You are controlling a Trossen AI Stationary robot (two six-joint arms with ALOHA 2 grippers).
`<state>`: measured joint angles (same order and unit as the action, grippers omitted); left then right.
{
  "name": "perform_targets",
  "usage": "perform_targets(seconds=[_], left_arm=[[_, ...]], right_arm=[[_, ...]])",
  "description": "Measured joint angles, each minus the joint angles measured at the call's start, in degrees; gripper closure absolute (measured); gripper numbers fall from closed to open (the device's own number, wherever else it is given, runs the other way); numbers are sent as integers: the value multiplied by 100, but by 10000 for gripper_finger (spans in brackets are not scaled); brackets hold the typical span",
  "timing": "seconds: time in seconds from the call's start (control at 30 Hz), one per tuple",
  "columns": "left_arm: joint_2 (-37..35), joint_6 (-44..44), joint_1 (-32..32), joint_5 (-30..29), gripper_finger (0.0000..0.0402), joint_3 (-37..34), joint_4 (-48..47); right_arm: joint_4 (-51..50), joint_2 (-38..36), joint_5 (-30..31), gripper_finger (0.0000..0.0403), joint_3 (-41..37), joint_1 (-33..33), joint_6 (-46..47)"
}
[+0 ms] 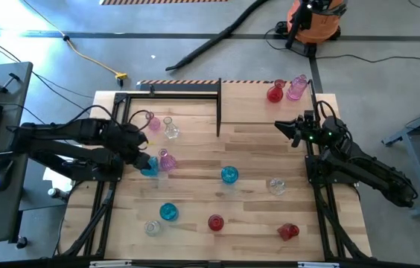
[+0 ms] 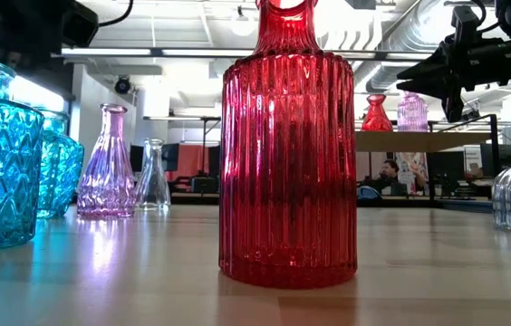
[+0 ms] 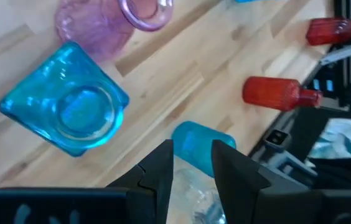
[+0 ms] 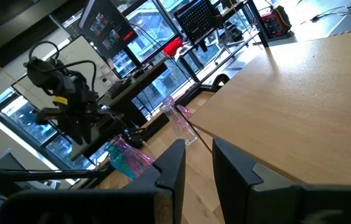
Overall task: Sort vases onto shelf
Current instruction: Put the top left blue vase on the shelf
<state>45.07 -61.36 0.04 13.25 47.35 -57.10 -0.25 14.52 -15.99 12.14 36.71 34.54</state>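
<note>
High view: left hand (image 1: 144,154) fingers apart above blue vase (image 1: 149,167); right hand (image 1: 281,128) together, empty, near shelf (image 1: 269,112).

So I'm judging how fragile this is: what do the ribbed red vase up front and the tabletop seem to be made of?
The ribbed red vase looks like translucent colored glass with a glossy finish: light shows through its vertical ribs, and highlights run down them. The tabletop looks like light wood planks or laminate, going by the visible grain and seams; its smooth surface faintly mirrors the vases in the low view.
</note>
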Motion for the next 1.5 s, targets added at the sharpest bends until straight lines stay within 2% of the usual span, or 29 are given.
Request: perform_targets(seconds=[0.2,0.7,1.5], left_arm=[[49,-11,-100,-515,300,0,-145],[681,457,-97,-885,300,-2,-302],[1126,605,-93,-1037,300,-2,-442]], right_arm=[[0,-1,0,341,0,0,0],[-7,0,0,341,0,0,0],[-57,0,0,341,0,0,0]])
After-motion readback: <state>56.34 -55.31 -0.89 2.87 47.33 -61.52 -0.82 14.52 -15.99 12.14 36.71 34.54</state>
